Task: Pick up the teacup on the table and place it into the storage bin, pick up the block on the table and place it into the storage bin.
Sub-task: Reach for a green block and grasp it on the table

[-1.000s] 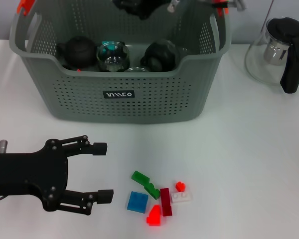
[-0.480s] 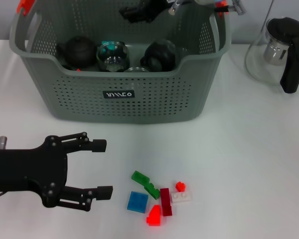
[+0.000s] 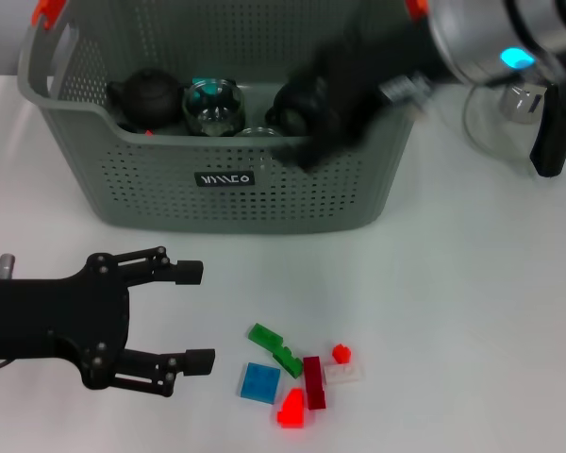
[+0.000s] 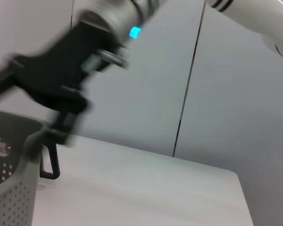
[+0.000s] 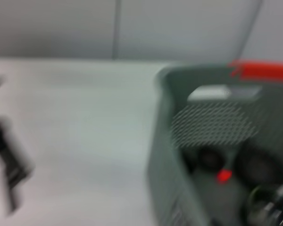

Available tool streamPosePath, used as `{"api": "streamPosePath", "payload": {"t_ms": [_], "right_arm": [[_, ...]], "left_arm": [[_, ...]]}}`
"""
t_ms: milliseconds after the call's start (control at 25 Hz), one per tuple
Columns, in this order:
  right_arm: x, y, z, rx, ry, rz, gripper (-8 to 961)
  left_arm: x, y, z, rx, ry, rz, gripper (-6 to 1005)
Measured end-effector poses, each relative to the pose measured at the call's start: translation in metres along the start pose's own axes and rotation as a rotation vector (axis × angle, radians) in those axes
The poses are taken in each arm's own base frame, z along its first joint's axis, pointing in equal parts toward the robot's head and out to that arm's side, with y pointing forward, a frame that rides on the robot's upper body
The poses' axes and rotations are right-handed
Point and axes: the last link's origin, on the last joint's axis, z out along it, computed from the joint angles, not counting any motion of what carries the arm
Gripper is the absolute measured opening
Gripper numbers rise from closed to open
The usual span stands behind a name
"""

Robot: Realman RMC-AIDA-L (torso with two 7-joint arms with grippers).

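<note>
Left gripper (image 3: 196, 315) spread wide over the table (image 3: 472, 302); right gripper (image 3: 325, 113) blurred over the storage bin (image 3: 236, 203).

The left gripper's 2 fingers (image 3: 181, 274) stand far apart and hold nothing, high over the table in front of the bin. Just past the fingertips lies a cluster of blocks: a green block (image 3: 274, 347) nearest, a blue block (image 3: 260, 382), a bright red block (image 3: 291, 410), a dark red block (image 3: 314, 381) and a white block (image 3: 344, 373). The storage bin, with dark round teapots (image 3: 147, 96) and glassware (image 3: 213, 106) inside, sits beyond the fingers, well apart from them. The right gripper hangs over the bin's right front rim; whether its fingers are open or holding anything, I cannot tell. A glass jug (image 3: 528, 99) stands beside the bin.
</note>
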Motion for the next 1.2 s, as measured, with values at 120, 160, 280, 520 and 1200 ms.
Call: {"api": "streamPosePath", "payload": {"t_ms": [120, 160, 280, 520, 1200], "right_arm": [[0.015, 0.017, -0.013, -0.062, 0.08, -0.016, 891], [0.019, 0.021, -0.015, -0.077, 0.105, -0.011, 924], [0.033, 0.029, -0.019, -0.113, 0.183, 0.031, 955], [0.053, 0.04, -0.011, -0.141, 0.283, 0.079, 946], [0.053, 0.054, 0.044, -0.23, 0.33, 0.05, 946]], "left_arm": [[0.0, 0.0, 0.0, 0.0, 0.0, 0.0, 946], [0.0, 0.0, 0.0, 0.0, 0.0, 0.0, 946], [0.0, 0.0, 0.001, 0.0, 0.003, -0.002, 945], [-0.001, 0.0, 0.004, -0.001, 0.006, -0.006, 945], [-0.001, 0.0, 0.005, -0.009, 0.002, -0.007, 945]]}}
